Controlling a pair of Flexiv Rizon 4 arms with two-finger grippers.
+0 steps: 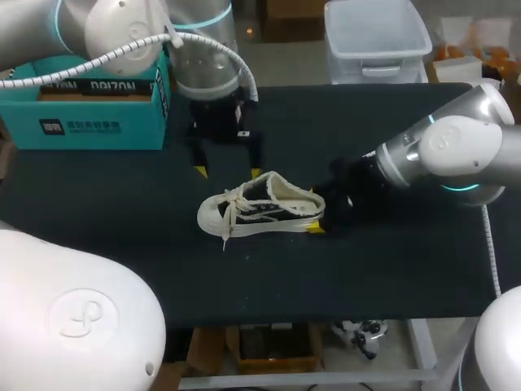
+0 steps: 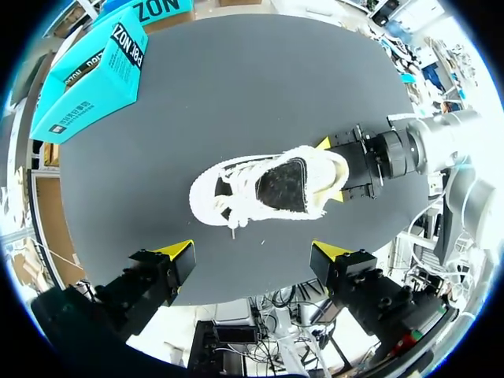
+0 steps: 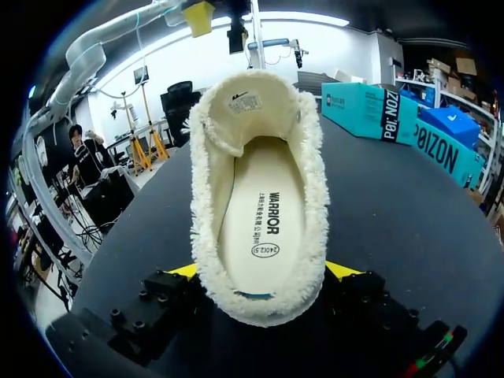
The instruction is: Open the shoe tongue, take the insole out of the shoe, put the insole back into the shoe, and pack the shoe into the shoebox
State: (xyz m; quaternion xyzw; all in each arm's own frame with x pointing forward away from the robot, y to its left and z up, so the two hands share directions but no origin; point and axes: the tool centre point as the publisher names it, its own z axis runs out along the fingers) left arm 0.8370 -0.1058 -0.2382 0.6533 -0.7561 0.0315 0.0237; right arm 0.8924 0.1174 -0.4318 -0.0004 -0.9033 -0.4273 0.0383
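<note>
Right wrist view shows insole (image 3: 264,220); right pincer (image 3: 264,270) grips shoe (image 1: 260,208), left pincer (image 2: 253,250) apart.

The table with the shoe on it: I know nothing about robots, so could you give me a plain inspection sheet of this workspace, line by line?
Surface: black table, flat, no spills seen.
Job's things: cream fleece-lined shoe near the middle, laces loose; insole lying inside it; teal shoebox at the far left corner, apart from the shoe.
Clutter: nothing seen.
Grippers: left gripper open, above the table just behind the shoe, not touching it; right gripper at the heel, one yellow tip against each side.
Cables: white ribbed hose running along the left arm, clear of the shoe.
Surroundings: nothing seen reaching over the table.
</note>
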